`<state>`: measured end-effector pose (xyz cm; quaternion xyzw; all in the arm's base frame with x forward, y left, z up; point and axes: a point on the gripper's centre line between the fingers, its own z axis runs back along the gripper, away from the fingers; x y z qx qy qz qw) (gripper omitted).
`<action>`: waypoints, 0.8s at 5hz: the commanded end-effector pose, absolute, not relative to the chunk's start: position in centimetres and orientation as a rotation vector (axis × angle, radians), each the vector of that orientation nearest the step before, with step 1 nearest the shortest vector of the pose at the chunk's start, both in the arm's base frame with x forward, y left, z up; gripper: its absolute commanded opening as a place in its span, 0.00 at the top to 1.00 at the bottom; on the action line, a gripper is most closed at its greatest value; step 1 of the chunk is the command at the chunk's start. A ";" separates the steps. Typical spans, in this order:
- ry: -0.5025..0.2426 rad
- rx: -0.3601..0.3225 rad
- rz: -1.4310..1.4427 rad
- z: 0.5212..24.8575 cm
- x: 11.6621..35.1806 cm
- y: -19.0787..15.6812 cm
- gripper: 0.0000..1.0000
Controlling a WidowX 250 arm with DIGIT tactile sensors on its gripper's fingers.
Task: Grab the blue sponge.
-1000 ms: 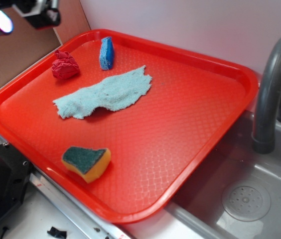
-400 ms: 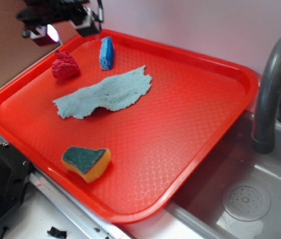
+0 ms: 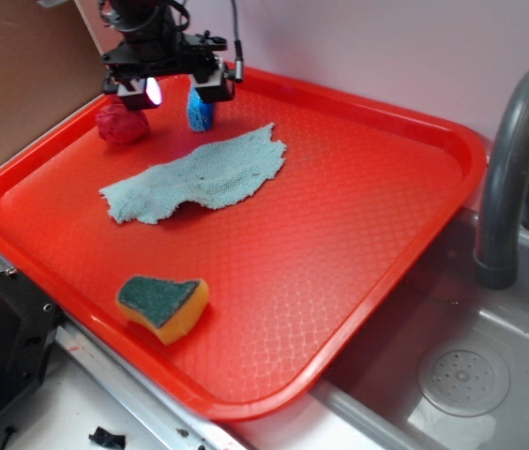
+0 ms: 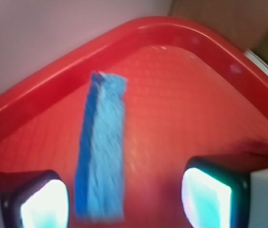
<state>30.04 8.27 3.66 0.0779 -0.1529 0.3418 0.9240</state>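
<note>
Your gripper [image 3: 173, 89] hangs with its jaws spread wide over the far left corner of the red plastic tray [image 3: 358, 234], and nothing is grasped yet. The small bright blue foam sponge [image 4: 100, 152] stands on its narrow edge there, and in the wrist view it sits between the two lit fingertips [image 4: 205, 197], closer to the left one. The approach looks nearly done; descending and closing remain. The crumpled red rag [image 3: 119, 125] lies just left.

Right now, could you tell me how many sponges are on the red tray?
2. The blue sponge stands on edge near the tray's far corner, partly hidden behind the hand. The yellow sponge with a green top lies near the front edge.
</note>
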 end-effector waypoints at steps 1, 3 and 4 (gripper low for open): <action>-0.327 0.119 0.683 3.1 31.7 8.9 0.11; -0.318 0.141 0.723 4.3 30.6 8.5 1.00; -0.239 0.181 0.700 7.6 29.6 7.3 1.00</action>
